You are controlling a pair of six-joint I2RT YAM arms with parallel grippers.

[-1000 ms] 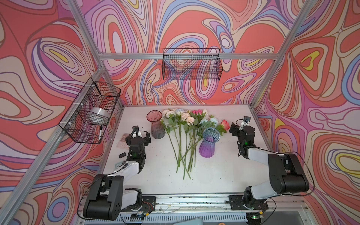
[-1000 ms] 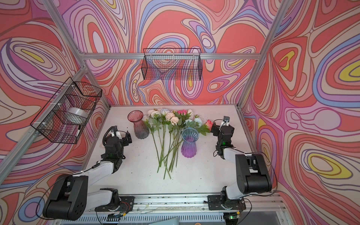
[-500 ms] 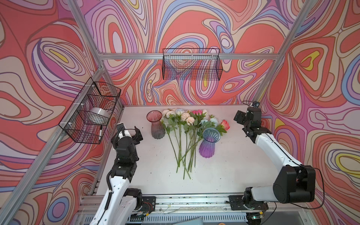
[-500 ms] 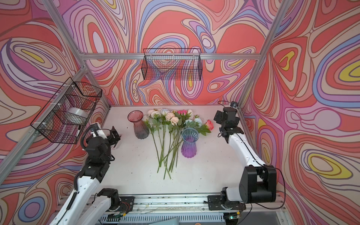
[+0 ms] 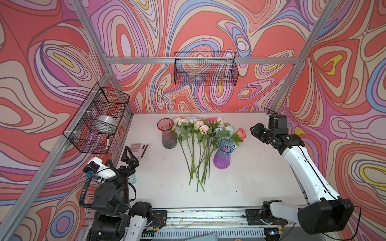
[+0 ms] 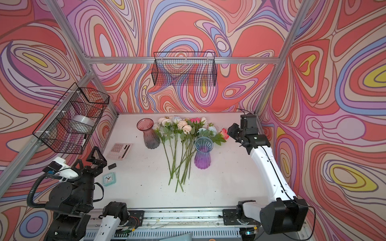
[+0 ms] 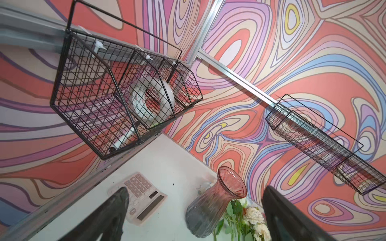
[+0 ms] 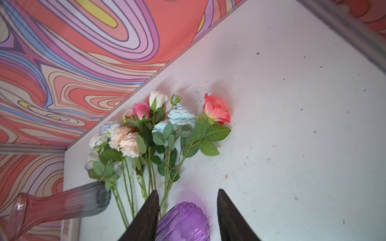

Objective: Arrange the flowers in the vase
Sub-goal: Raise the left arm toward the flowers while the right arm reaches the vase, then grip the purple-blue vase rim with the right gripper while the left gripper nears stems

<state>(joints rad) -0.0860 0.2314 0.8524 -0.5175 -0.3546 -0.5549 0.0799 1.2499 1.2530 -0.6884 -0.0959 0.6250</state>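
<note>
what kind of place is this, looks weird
Probably a robot test cell: an aluminium frame around swirl-printed walls, two white-and-black robot arms on a rail, long-stemmed flowers staged on a white table.

We see the flowers (image 5: 200, 141) lying flat on the white table (image 5: 261, 177). A purple vase (image 5: 223, 158) stands just beside their stems, and a pink vase (image 5: 168, 135) stands on the other side. Our left gripper (image 5: 130, 156) is wide open near a calculator (image 5: 140, 149). Our right gripper (image 5: 254, 131) hangs near the coral flower (image 5: 241, 133).
</note>
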